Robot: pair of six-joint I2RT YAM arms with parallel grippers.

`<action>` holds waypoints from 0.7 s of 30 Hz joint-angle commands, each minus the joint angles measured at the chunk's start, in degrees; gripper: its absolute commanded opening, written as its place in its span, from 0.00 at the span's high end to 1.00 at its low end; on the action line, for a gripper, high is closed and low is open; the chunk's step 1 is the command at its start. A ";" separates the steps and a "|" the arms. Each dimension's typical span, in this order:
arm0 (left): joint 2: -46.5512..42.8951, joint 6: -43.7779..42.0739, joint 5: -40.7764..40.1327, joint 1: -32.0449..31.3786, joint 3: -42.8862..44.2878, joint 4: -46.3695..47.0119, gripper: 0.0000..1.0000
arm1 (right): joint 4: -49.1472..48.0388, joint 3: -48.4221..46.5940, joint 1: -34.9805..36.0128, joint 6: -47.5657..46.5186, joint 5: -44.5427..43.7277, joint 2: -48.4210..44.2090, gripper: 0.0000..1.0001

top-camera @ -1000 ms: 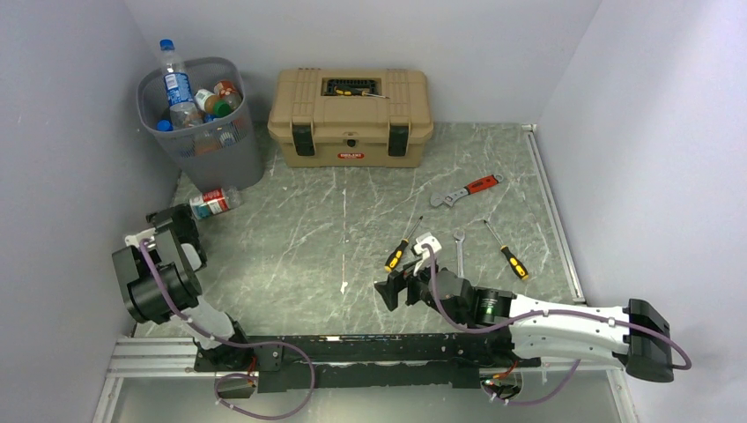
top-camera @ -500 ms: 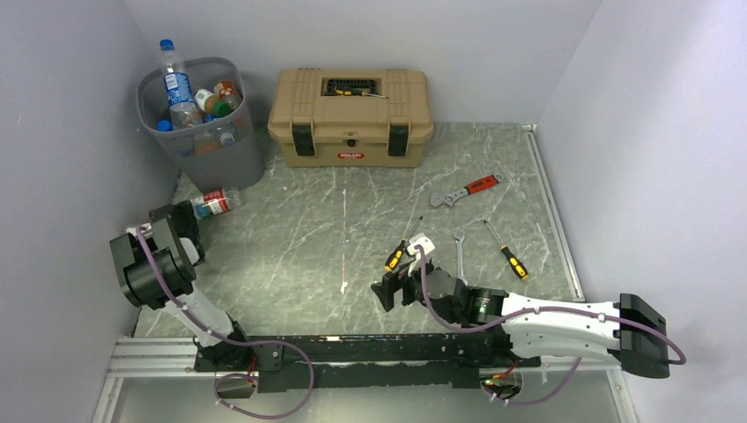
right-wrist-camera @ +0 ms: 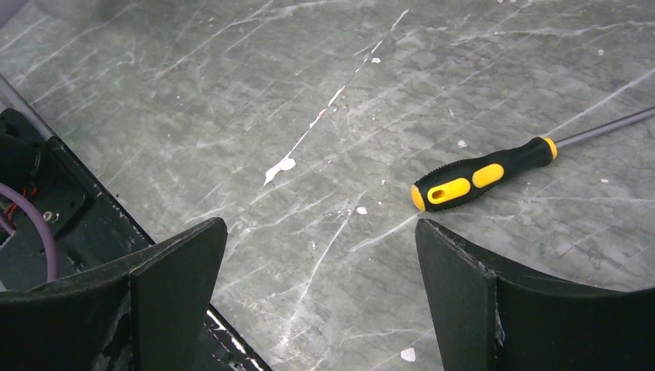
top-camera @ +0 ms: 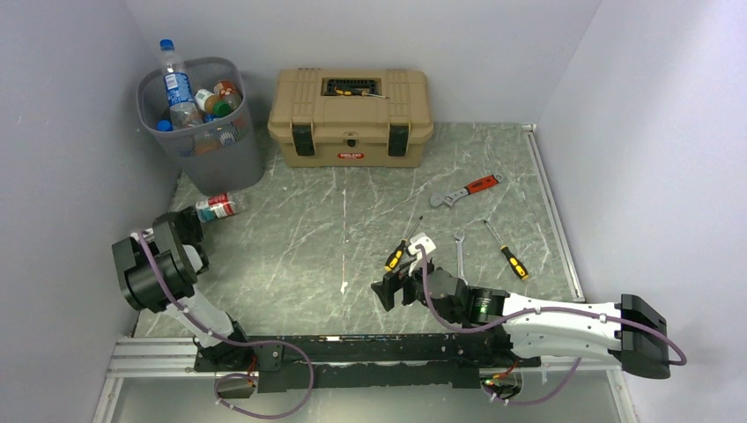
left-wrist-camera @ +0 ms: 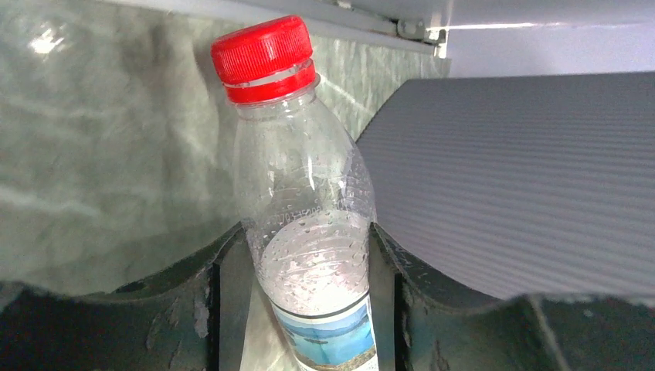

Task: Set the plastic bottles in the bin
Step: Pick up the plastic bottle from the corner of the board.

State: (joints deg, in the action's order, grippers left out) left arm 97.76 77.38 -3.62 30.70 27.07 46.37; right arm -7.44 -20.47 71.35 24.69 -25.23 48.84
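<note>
**Bottle gripped just in front of the bin**

Seen from above: a round grey mesh bin (top-camera: 225, 163) at the far left corner of a green marbled table (top-camera: 352, 211). Stuffed with plastic bottles (top-camera: 179, 88), a tall blue-labelled one poking above the rim.

Just in front of the bin, on its side: one more clear bottle (top-camera: 218, 208) with a red cap, the cap end pointing towards the left wall. Hard to tell whether resting on the table or raised just off it.

From the left wrist: left gripper (left-wrist-camera: 309, 232) clamped around the bottle (left-wrist-camera: 301, 170), dark fingers (left-wrist-camera: 224, 286) pressed against both sides just above the label.

Well to the right of the bin, near the front edge: right gripper (top-camera: 388, 291) spread wide, holding nothing. Close beyond it, a yellow-and-black screwdriver (right-wrist-camera: 479, 176) flat on the table.

Directly right of the bin, against the back wall: a tan toolbox (top-camera: 350, 106).
</note>
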 commanded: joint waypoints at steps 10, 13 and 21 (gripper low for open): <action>-35.39 -8.11 6.10 -0.50 -4.65 -29.80 0.60 | -4.93 0.54 0.10 -1.71 -3.41 -2.41 0.03; -42.27 -11.03 9.77 -2.32 -4.91 -34.86 0.61 | -5.79 0.07 0.10 -1.53 -4.14 -2.62 0.03; -47.07 -21.68 18.61 -14.87 2.36 -44.73 0.62 | -0.84 -5.18 0.02 -1.45 -1.11 -2.39 0.03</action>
State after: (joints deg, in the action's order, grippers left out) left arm 52.93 63.81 8.43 20.60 23.59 8.64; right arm -9.10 -21.08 71.33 23.75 -26.87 47.16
